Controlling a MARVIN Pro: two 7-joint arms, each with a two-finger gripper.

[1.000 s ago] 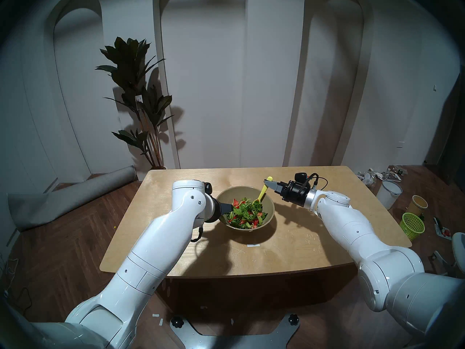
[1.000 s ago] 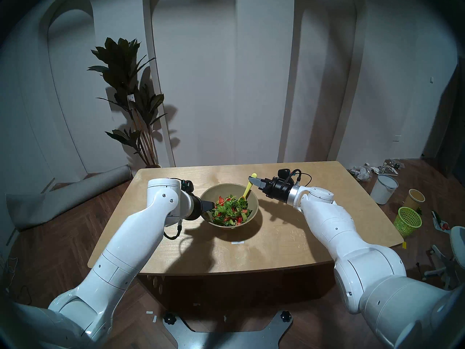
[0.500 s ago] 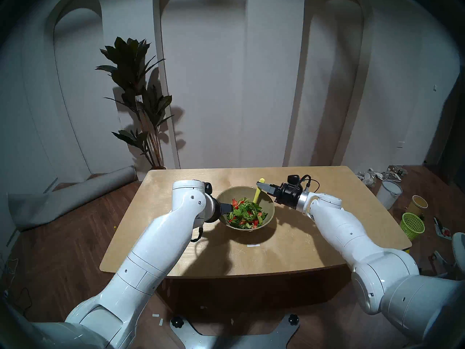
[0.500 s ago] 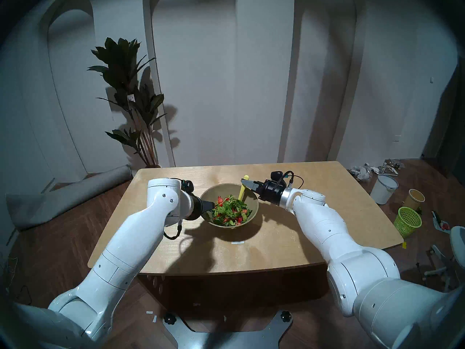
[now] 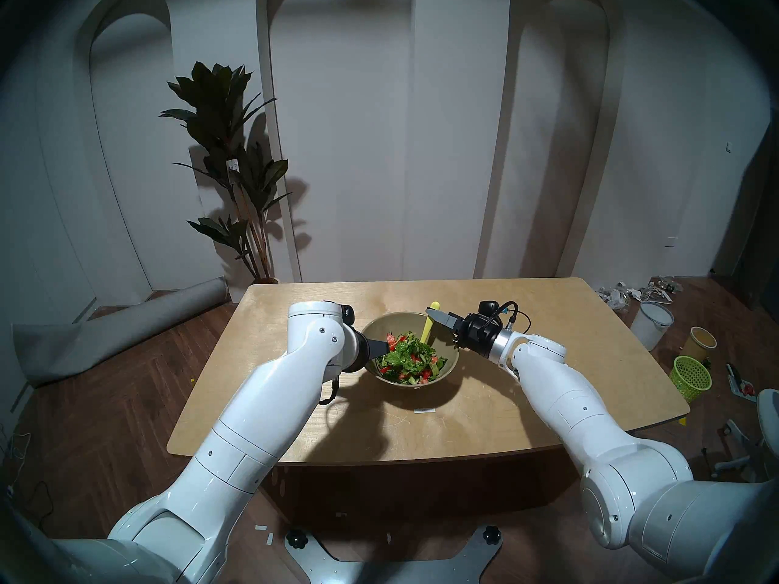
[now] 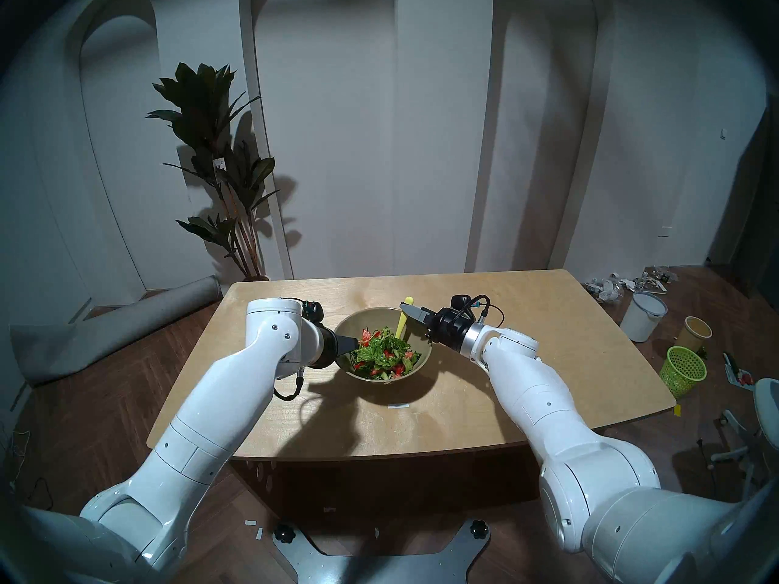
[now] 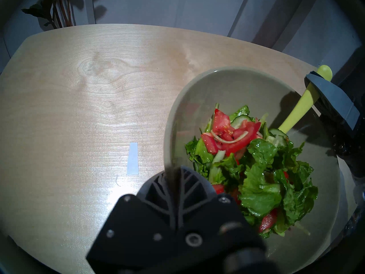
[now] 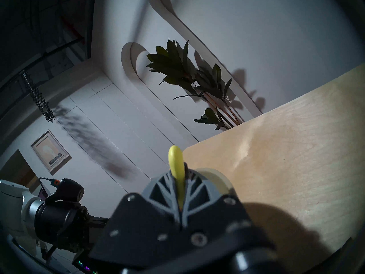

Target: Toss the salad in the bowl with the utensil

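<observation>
An olive-beige bowl (image 5: 402, 319) (image 6: 376, 317) stands mid-table, holding the salad (image 5: 409, 357) (image 7: 256, 168) of green leaves, cucumber and tomato. My left gripper (image 5: 385, 348) (image 7: 171, 173) is shut on the bowl's left rim, one finger inside and one outside. Above the bowl's far right side, my right gripper (image 5: 432, 313) (image 8: 178, 175) is shut on the upper handle of the yellow-green spoon (image 5: 427, 331) (image 7: 296, 113). The spoon stands steeply, and its scoop is buried in the salad's far side. Its handle end (image 8: 175, 161) pokes out past the fingertips.
The wooden table (image 5: 527, 360) carries a small white tape strip (image 5: 424, 411) in front of the bowl. On the floor to the right are a white bucket (image 5: 653, 324), a paper cup (image 5: 702, 343) and a lime mesh basket (image 5: 691, 376). A plant (image 5: 236, 170) stands behind the table's left corner.
My right gripper has carried the spoon left and inward over the bowl, standing it more upright with its scoop deeper in the salad. The leaves shifted a little. The left arm stayed still.
</observation>
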